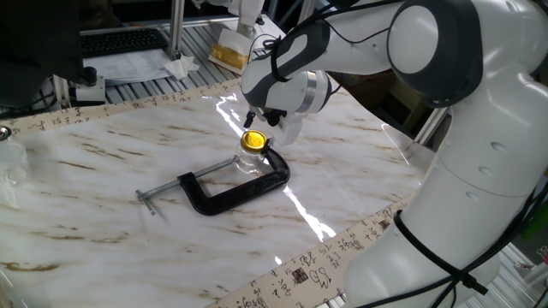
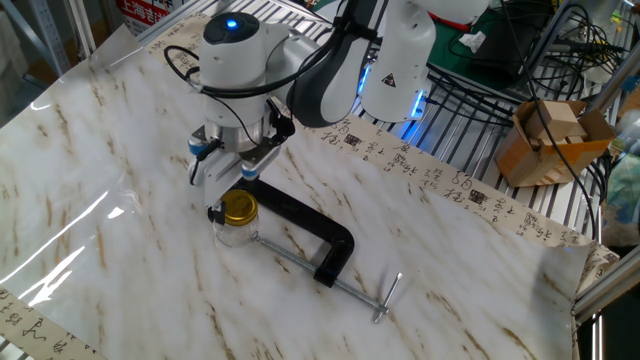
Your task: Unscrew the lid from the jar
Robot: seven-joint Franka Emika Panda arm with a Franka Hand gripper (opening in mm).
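The small clear glass jar (image 1: 249,160) stands on the marble table, held in the jaws of a black C-clamp (image 1: 233,189). Its bright yellow lid (image 1: 253,139) sits on top. In the other fixed view the jar (image 2: 234,233) and lid (image 2: 239,207) are both in plain sight. My gripper (image 2: 228,182) hangs just above the lid, pointing down. Its fingers stand about a lid's width apart and hold nothing. In the first fixed view the gripper (image 1: 259,127) is right behind and above the lid, its fingertips partly hidden by the wrist.
The C-clamp (image 2: 310,235) lies flat with its long screw and crossbar handle (image 2: 385,297) reaching toward the table edge. A cardboard box (image 2: 548,140) stands off the table at the right. Paper-tape strips border the tabletop.
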